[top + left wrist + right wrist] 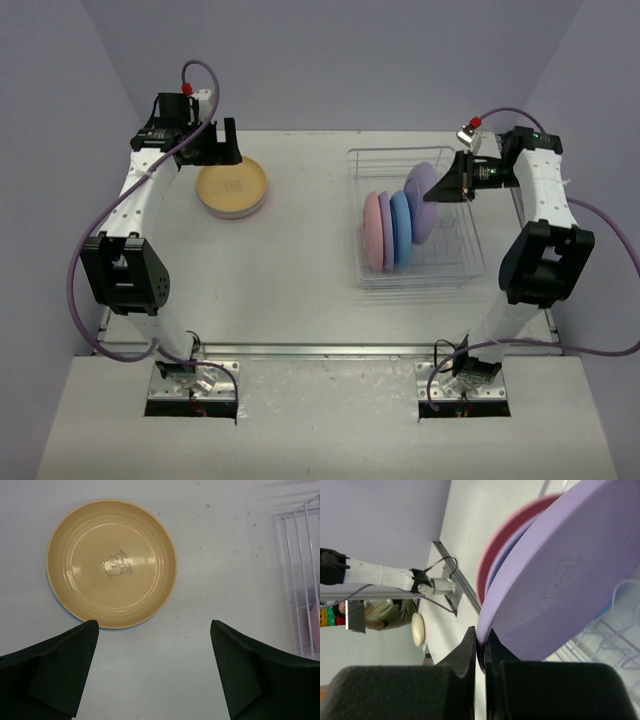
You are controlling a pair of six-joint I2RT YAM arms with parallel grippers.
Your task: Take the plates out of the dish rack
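So over on the right, the right claw (480, 649) is pinched tight on the rim of a round matte lilac plate (560, 580), jaws squeezed onto the edge with basically no gap. That plate is tilted and sits over the middle of the rectangular silver wire dish rack (460, 272). I honestly can't tell if its lower edge is touching the wires or not. There's a faint little cartoon printed on its face. Just left of it, three more plates stand on edge in the rack, packed side by side: a pastel pink plate (372, 232) on the left, a thin sliver of a second lilac plate (386, 238) in the middle, and a pastel blue plate (401, 230) on the right. The rack is on the right side of the white table (300, 260). Well apart from it, on the far left, a cream-yellow round plate (111, 564) lies flat and face up, with a tiny bear drawing in the middle. A thin bluish edge peeks out underneath it, but I can't say what that is. The left claw (154, 625) hangs above the table just beside that plate, jaws spread wide, holding nothing.
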